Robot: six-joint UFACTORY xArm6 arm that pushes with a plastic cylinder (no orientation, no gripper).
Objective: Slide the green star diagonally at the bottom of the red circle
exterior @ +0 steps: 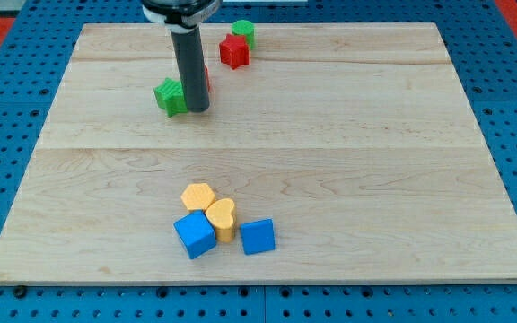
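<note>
The green star (170, 96) lies on the wooden board (348, 152) at the upper left of centre. My tip (197, 110) stands right against the star's right side. The red circle (206, 81) is almost wholly hidden behind the rod; only a thin red sliver shows at the rod's right edge, just up and right of the star.
A red star (234, 52) and a green round block (243, 34) sit near the board's top edge. A yellow hexagon (198, 196), a yellow heart (222, 218), a blue cube (195, 235) and a second blue block (258, 237) cluster near the bottom.
</note>
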